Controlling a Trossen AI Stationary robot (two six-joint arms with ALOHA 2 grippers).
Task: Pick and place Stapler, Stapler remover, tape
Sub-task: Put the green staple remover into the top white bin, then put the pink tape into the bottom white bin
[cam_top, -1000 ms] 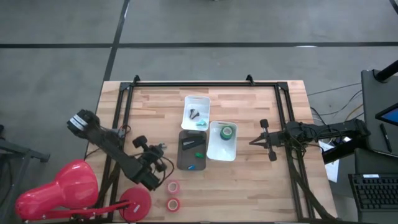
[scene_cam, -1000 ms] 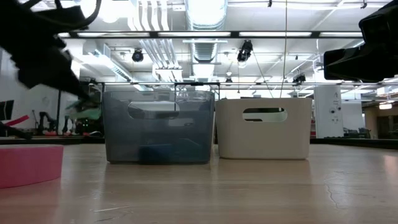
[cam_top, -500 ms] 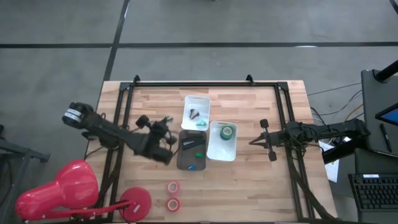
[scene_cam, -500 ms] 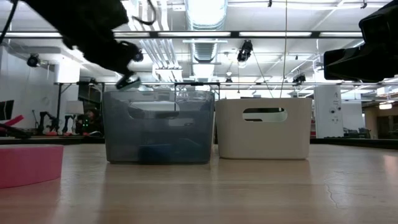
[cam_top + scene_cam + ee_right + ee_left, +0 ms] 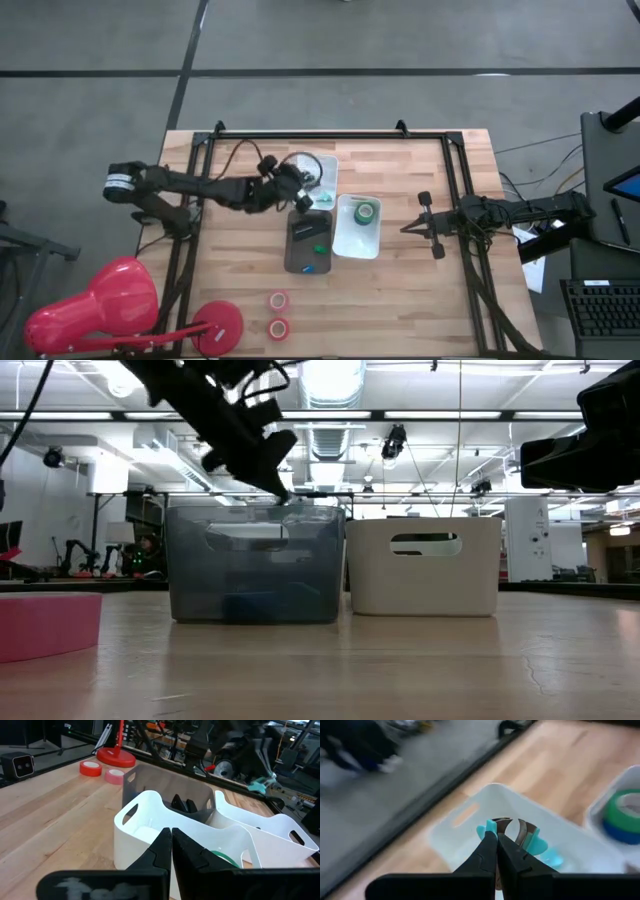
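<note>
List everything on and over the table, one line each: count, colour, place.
light wooden table: one, under everything
far white plastic tray: one, far middle
near white plastic tray: one, right of grey tray
translucent grey plastic tray: one, centre
green tape roll: one, in near white tray
red tape rolls: two, table's near edge
turquoise staple remover: one, over far white tray
left gripper: shut on staple remover
right gripper: shut, waiting at right

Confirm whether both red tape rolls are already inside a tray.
No: in the high view the two red tape rolls lie on the bare wooden table, apart from the three trays.
</note>
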